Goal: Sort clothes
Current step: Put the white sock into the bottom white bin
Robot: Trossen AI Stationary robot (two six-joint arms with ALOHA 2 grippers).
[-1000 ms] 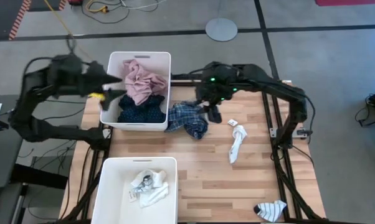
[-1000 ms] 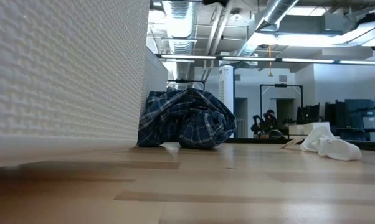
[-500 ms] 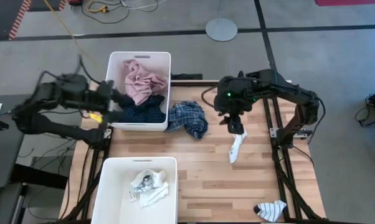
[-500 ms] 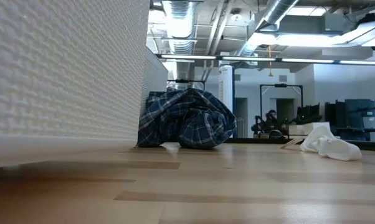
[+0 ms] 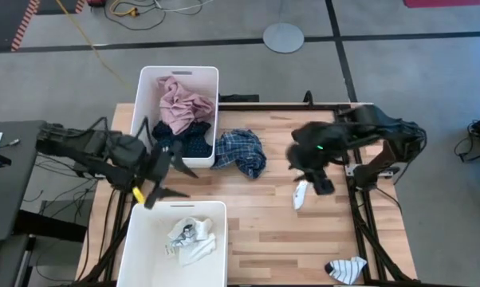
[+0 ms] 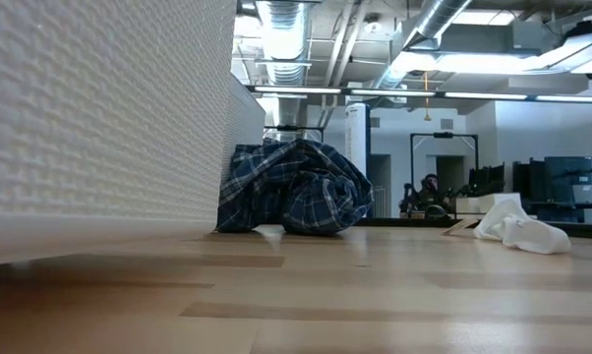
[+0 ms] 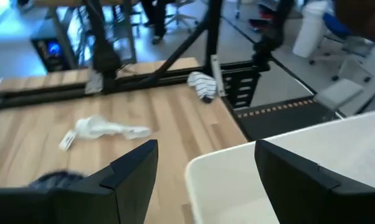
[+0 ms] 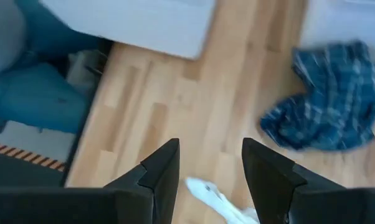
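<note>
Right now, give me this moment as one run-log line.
left gripper: open, empty, between the bins | right gripper: open, empty, above white sock | plaid shirt: on table beside far bin | striped sock: table's near right corner

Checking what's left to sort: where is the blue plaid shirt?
In the high view the blue plaid shirt lies crumpled on the table, against the right wall of the far white bin, left of the right gripper.
</note>
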